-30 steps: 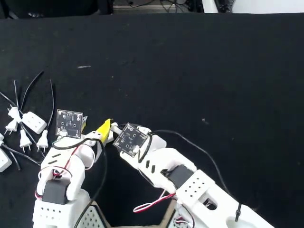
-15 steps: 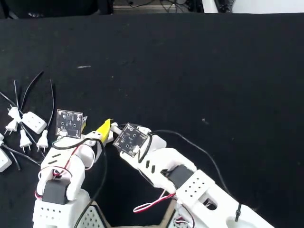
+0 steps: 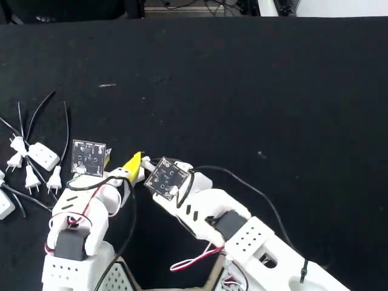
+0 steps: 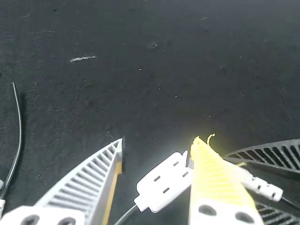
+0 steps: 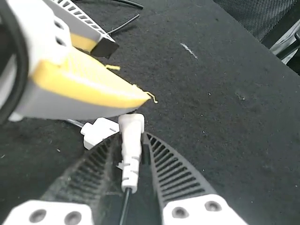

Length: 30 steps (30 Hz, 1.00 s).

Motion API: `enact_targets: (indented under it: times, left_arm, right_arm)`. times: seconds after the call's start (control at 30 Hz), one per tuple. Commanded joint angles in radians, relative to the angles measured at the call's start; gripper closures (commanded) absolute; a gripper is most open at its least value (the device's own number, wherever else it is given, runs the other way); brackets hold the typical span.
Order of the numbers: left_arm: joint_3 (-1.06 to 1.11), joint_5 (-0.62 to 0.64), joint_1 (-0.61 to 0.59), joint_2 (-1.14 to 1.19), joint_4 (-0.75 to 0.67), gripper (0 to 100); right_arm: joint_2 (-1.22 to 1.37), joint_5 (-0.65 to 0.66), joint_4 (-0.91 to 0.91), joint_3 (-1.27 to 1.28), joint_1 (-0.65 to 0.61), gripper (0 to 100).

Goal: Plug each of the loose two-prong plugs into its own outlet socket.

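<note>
High view: loose plugs far left. Wrist views: your left gripper part open, outlet socket between jaws; your right gripper clamps plug.

The desk was black, flecked with pale specks. The outlet socket and the plug were white, the cord black. The left fingers were yellow and ribbed grey with a yellow strip; the right fingers were ribbed black.

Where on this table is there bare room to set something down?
The whole far and right stretch of the table is bare. Crowded: the left edge with loose plugs and sockets, and the near edge around both arms.
</note>
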Motion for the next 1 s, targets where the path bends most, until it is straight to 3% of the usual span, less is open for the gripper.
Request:
enact_targets:
  times: [0.0,0.33,0.7,0.97]
  left_arm:
    - [0.002,-0.009,-0.010,0.006,-0.008,77]
    - [0.005,-0.009,-0.010,0.008,-0.008,77]
    - [0.013,-0.011,-0.005,0.008,-0.012,77]
    - [0.012,-0.011,-0.010,0.008,-0.011,77]
  right_arm:
    - [-0.056,-0.008,0.015,-0.053,-0.023,98.8]
    - [-0.064,-0.011,0.066,-0.079,-0.023,98.8]
    - [-0.314,-0.014,0.226,-0.045,-0.025,98.8]
    - [-0.338,-0.008,0.230,-0.013,-0.023,98.8]
